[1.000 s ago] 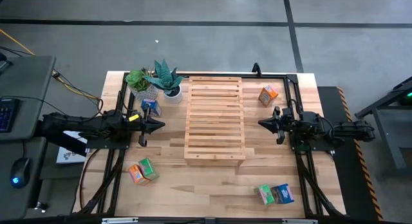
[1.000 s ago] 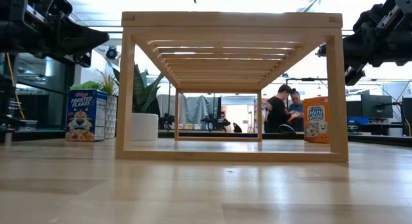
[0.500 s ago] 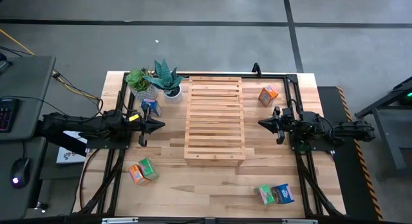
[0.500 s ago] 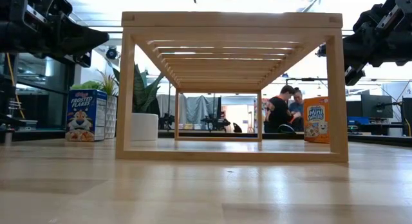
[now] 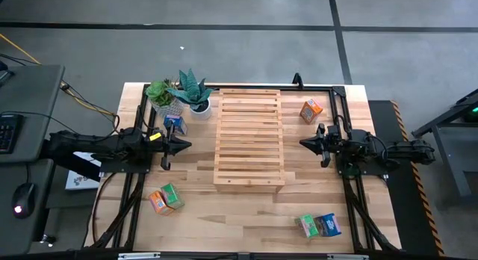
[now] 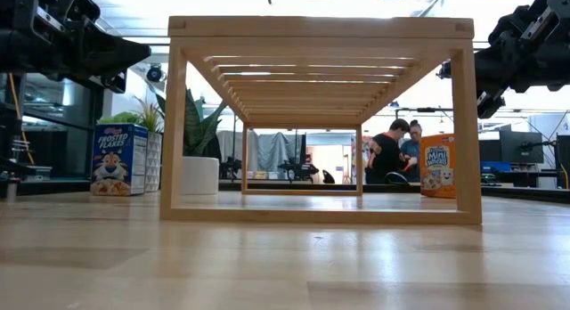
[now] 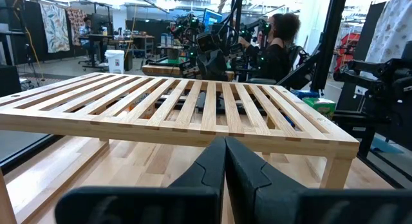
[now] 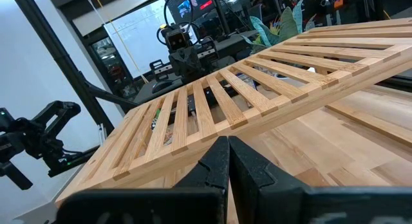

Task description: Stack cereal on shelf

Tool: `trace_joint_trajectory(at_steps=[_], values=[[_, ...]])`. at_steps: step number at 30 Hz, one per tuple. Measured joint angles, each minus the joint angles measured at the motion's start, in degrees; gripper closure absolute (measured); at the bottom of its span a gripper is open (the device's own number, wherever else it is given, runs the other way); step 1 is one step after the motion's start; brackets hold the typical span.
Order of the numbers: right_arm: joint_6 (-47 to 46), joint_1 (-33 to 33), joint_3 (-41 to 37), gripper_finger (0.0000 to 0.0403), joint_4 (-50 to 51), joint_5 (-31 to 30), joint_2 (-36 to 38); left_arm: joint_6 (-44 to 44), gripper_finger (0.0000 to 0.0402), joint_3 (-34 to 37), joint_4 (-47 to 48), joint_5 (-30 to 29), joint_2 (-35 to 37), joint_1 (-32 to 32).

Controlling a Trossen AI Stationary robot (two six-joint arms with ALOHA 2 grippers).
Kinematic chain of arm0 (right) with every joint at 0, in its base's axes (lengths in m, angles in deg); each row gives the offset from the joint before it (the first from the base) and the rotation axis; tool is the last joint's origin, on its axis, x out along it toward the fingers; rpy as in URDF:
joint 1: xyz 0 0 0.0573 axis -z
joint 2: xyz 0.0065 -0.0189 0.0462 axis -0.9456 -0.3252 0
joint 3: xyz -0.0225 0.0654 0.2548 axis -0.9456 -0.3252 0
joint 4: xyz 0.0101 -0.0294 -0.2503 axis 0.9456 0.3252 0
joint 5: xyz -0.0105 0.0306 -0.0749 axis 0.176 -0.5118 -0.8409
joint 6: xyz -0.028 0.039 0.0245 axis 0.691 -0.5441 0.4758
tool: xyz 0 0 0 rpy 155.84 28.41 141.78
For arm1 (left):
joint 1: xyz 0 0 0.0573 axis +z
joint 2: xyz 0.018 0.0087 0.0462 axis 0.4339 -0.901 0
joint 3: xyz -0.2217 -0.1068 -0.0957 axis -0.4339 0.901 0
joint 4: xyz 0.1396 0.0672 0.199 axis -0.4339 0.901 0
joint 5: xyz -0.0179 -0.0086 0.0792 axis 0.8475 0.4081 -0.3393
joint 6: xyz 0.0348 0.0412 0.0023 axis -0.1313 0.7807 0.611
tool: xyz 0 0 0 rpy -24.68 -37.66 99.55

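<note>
Nothing stacked yet: shelf (image 5: 249,136) top bare, mid-table. All six cereal boxes on the tabletop (image 5: 246,215), well apart from the shelf. Blue box (image 5: 175,124) just beside the potted plants (image 5: 181,94) at the left far side; orange box (image 5: 311,110) near the right far corner; orange box (image 5: 156,202) and green box (image 5: 172,195) paired at the left near side; green box (image 5: 307,226) and blue box (image 5: 328,225) paired at the right near side. Whole task left, six picks and places.

Left gripper (image 5: 181,145) parked left of the shelf, fingers pressed together, holding nothing. Right gripper (image 5: 307,143) parked right of the shelf, fingers likewise together, empty.

Low view: only two boxes visible, the four near ones out of frame. Box faces in high view too small to read. Green patch past the shelf in left wrist view possibly a cereal box, unclear. People in the room behind, seen between the shelf legs.
</note>
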Motion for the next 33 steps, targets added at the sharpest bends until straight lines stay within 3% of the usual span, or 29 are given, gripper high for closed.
trace_joint_trajectory(at_steps=[18, 23, 27, 30, 33], values=[[0.01, -0.02, 0.00, 0.0403, 0.00, 0.02, 0.00, 0.00, 0.0398, 0.02, -0.21, -0.03, -0.02, 0.00], [0.00, 0.00, 0.00, 0.0403, 0.00, 0.02, 0.00, -2.98, 0.0398, 0.04, -13.96, -1.58, -0.79, 0.00], [0.00, 0.00, 0.00, 0.0403, 0.00, 0.02, 0.00, -3.56, 0.0398, 0.00, -26.03, -7.26, -1.00, 0.01], [0.00, -0.02, 0.00, 0.0403, 0.00, 0.00, 0.00, -3.91, 0.0398, -0.67, -28.21, -10.27, -1.89, 0.00], [0.00, -0.02, 0.00, 0.0403, 0.00, 0.01, 0.00, -5.79, 0.0397, -3.48, -23.68, -11.50, -5.55, 0.02]])
